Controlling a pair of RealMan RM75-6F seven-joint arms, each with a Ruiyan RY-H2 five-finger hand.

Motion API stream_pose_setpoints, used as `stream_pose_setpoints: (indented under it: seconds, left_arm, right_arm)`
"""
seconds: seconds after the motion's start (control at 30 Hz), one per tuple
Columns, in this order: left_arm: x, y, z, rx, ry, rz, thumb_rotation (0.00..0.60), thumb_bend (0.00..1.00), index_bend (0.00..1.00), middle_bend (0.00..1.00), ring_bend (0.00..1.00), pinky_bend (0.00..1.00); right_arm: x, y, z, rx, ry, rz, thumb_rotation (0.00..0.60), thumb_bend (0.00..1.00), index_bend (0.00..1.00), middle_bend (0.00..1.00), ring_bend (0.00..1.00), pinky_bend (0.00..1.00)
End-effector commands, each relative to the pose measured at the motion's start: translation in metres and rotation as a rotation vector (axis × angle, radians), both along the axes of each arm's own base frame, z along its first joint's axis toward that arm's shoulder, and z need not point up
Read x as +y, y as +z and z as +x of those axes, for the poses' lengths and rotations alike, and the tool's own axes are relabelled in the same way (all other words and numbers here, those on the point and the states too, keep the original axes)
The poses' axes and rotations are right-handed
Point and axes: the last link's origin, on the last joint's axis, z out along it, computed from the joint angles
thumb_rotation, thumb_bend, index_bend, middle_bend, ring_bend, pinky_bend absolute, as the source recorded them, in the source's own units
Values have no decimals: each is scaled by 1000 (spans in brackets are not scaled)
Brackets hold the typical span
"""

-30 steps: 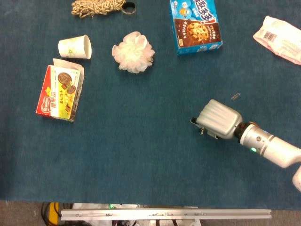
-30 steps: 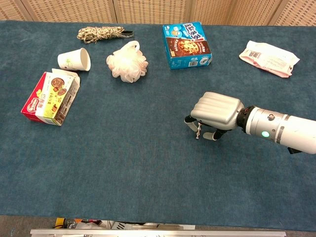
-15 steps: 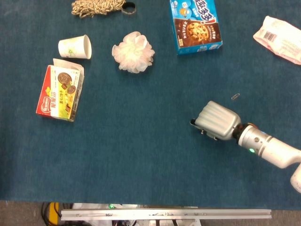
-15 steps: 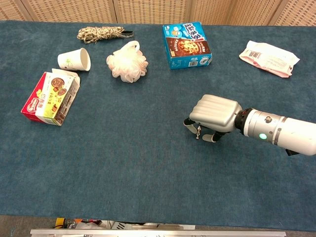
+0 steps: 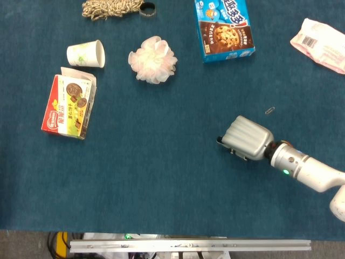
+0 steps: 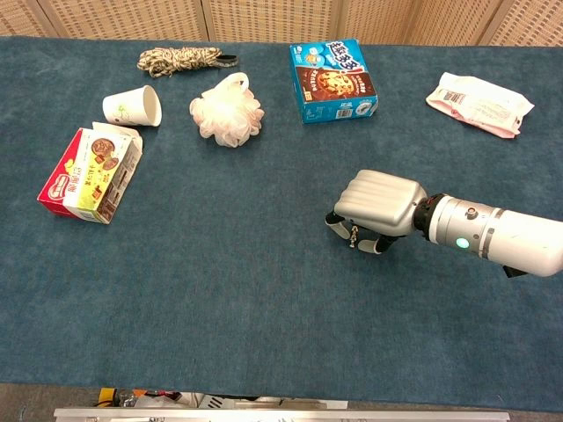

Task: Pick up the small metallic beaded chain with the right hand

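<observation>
— Where's the beaded chain (image 6: 354, 235)?
— Lying under the right hand (image 6: 376, 207), between its curled fingertips (image 6: 335, 221), on the blue table (image 6: 220, 264).
— And from the head camera?
— Only the hand's silver back (image 5: 247, 137); chain mostly hidden.

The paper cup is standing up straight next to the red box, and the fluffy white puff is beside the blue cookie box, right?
Not quite. The paper cup is lying on its side, not standing; the chest view shows its open mouth facing sideways. It is next to the red box, and the fluffy white puff does sit beside the blue cookie box.
</observation>
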Motion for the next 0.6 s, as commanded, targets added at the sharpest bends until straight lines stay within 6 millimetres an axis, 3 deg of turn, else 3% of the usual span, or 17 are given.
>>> stream_pose_setpoints:
  seconds: [0.03,0.17,0.6]
  left_arm:
    - [0,0,0,-1,0,0,600,276,0,21,18,19]
    - [0,1,-1,-1,2,2,600,276,0,21,18,19]
    - [-1,1,-3,-5,5,6,600,276,0,21,18,19]
  right_arm:
    - [-1,-1,0,1,-1,0,600,275,542,939,1000,1000]
    - [-1,-2,1,1,-2,-3,600,327,561,939,1000,1000]
    - [-3,-3,1,-3,-7,-16,600,354,639,940,1000,1000]
